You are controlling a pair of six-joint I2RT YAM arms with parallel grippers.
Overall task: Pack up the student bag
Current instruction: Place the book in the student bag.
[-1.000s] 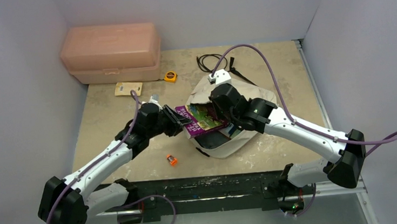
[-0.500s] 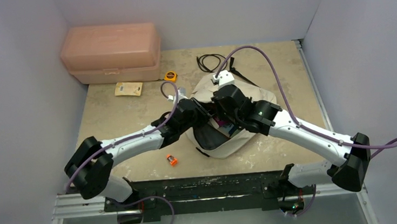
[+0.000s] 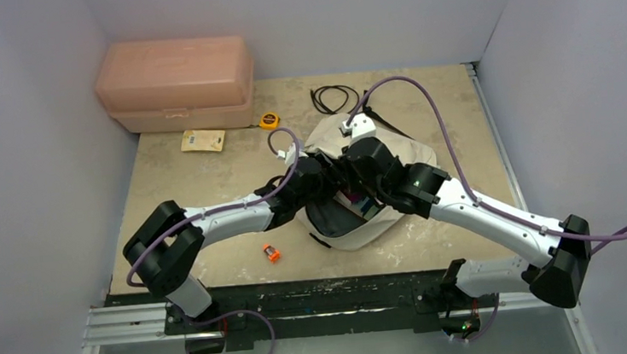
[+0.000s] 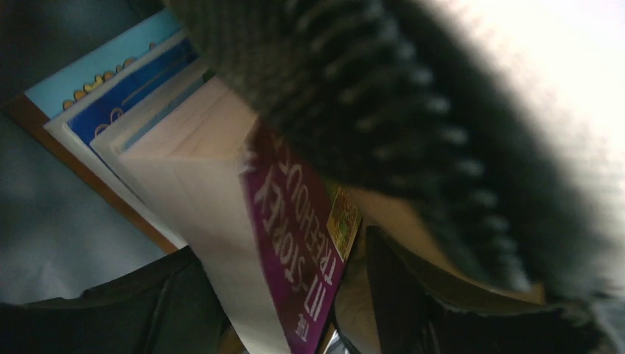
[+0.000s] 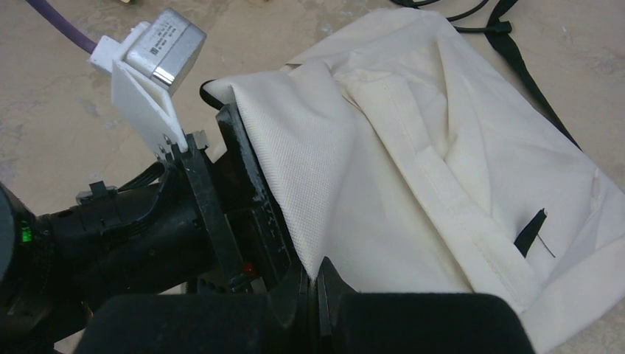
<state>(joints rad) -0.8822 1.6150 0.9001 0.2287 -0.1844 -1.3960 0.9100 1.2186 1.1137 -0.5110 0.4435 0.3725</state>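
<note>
The beige student bag (image 3: 374, 223) lies mid-table with its mouth facing left. My right gripper (image 5: 315, 284) is shut on the edge of the bag's upper flap (image 5: 309, 147) and holds it lifted. My left gripper (image 3: 331, 186) reaches into the mouth under that flap. In the left wrist view a purple book (image 4: 295, 221) stands page edges up between the left gripper's (image 4: 280, 265) dark fingers (image 4: 413, 295). A gap shows between the book and the right-hand finger, so the jaws are open. Blue-covered books (image 4: 125, 88) lie behind it inside the bag.
A pink plastic box (image 3: 175, 85) stands at the back left. In front of it lie a yellow card (image 3: 203, 139) and a yellow tape measure (image 3: 268, 120). A black cable (image 3: 333, 98) coils behind the bag. A small orange object (image 3: 271, 252) lies near the front edge.
My left arm has carried the purple book from outside the bag's left side into its mouth, and its jaws have widened. The right gripper kept its hold on the flap.
</note>
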